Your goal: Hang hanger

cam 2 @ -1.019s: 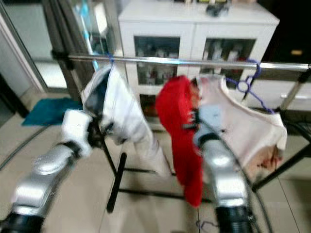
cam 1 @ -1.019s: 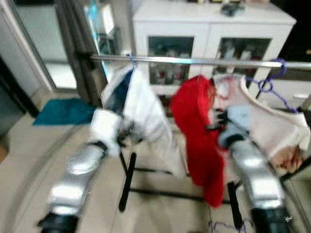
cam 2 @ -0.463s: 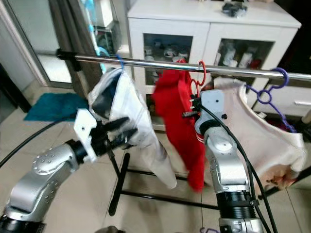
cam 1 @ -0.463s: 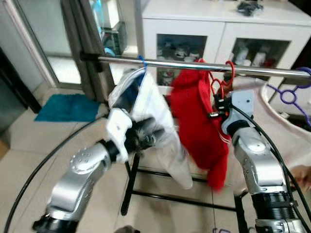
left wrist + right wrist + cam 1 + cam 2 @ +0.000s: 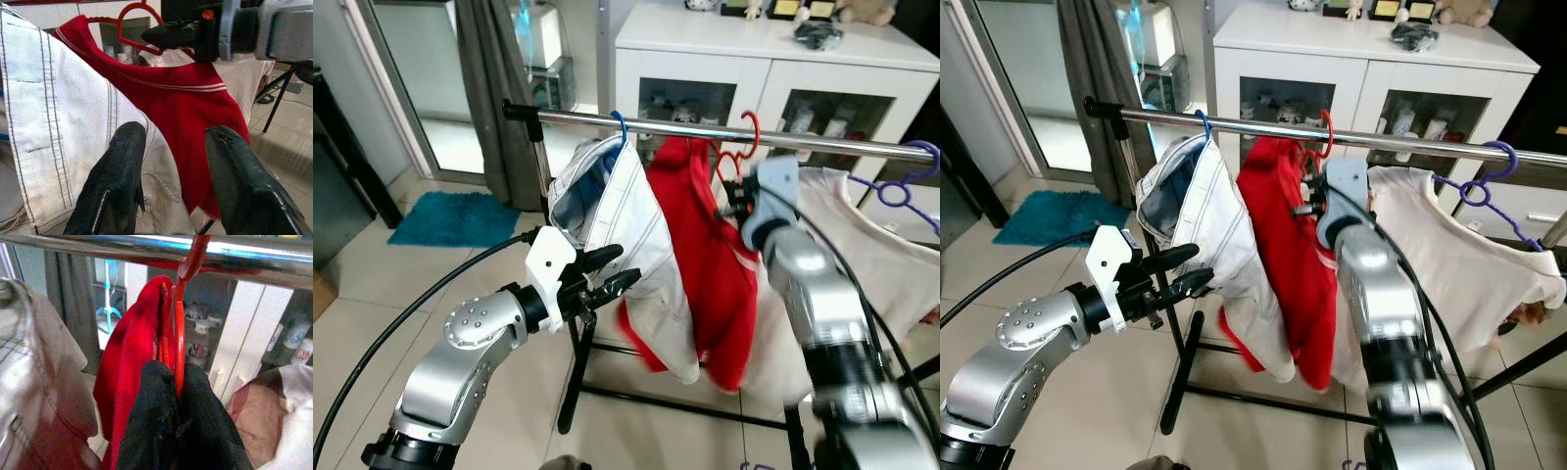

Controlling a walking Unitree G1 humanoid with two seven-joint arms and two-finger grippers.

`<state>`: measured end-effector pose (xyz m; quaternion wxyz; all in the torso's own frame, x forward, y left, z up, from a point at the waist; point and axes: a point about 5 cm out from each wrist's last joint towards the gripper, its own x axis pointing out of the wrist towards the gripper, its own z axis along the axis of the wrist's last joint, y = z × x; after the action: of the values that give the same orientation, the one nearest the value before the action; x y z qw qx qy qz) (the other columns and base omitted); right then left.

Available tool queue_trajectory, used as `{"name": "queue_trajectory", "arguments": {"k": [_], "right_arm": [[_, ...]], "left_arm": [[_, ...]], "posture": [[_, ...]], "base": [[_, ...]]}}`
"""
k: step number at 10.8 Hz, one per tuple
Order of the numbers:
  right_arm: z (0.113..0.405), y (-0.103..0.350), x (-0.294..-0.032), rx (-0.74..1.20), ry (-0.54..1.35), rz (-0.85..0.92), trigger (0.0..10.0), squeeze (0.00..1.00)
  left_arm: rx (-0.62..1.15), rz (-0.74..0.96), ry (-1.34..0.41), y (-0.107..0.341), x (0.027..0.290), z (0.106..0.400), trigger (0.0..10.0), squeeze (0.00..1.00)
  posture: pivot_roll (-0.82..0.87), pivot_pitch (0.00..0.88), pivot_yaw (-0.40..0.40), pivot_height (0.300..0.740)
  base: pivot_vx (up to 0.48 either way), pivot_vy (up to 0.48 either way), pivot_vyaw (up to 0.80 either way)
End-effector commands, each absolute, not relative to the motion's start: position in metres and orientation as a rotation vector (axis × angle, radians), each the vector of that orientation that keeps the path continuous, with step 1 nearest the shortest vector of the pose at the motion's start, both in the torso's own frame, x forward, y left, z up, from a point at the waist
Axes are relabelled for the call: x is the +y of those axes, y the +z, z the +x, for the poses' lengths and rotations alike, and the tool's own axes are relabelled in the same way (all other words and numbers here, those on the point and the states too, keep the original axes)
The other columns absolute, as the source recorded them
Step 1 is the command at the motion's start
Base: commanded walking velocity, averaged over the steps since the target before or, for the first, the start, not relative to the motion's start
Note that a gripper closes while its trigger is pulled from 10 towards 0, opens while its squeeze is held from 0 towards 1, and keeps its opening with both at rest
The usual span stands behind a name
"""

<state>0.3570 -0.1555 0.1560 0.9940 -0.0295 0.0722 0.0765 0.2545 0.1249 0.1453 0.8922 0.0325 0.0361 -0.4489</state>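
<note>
Pinching now: my right gripper is clamping the thin red plastic hanger by its neck, just under the hook.
Hanger position: its hook is curling over the shiny steel rail, between the white denim garment on a blue hanger and the pale cream shirt on a purple hanger; the red shirt is draping from it.
Doing it well: I am judging the hook seated or nearly so, so I am planning to ease the weight onto the rail, check it is bearing, then part the fingers and draw straight back without dragging the red cloth.
Left gripper: fingers spread and grasping nothing, hovering close by the white denim; I would be keeping it clear of the seams.
View difference: the right wrist camera is showing the hook against the rail up close, while the head views are giving the garments' spacing along the rail and the white cabinet behind.
</note>
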Motion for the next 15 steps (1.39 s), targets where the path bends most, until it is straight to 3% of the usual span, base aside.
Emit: {"name": "queue_trajectory", "arguments": {"k": [1,4,9,10,15], "right_arm": [[0.364,0.167,-0.159,0.124,0.134,-0.03,10.0,0.0],[0.39,0.172,-0.164,0.207,0.089,-0.032,10.0,0.0],[0.386,0.145,-0.164,0.395,0.129,-0.062,10.0,0.0],[0.385,0.145,-0.168,0.374,0.12,-0.054,10.0,1.0],[0.368,0.193,-0.167,0.044,0.245,-0.03,10.0,1.0]], "left_arm": [[0.063,0.089,-0.941,0.15,0.124,0.258,10.0,0.0],[0.07,0.095,-0.937,0.149,0.126,0.258,10.0,0.0],[0.086,0.095,-0.945,0.148,0.127,0.257,10.0,0.0],[0.087,0.095,-0.946,0.148,0.126,0.259,10.0,0.0],[0.044,0.103,-0.845,0.157,0.125,0.273,10.0,0.0]], "posture": [[-0.07,0.0,0.012,0.74],[-0.06,0.0,0.008,0.74],[-0.06,0.0,0.017,0.74],[-0.06,0.0,0.023,0.74],[-0.08,0.0,0.034,0.74]], "base": [[0.0,0.0,0.0],[0.0,0.0,0.0],[0.0,0.0,0.0],[0.0,0.0,0.0],[0.0,0.0,0.0]]}}
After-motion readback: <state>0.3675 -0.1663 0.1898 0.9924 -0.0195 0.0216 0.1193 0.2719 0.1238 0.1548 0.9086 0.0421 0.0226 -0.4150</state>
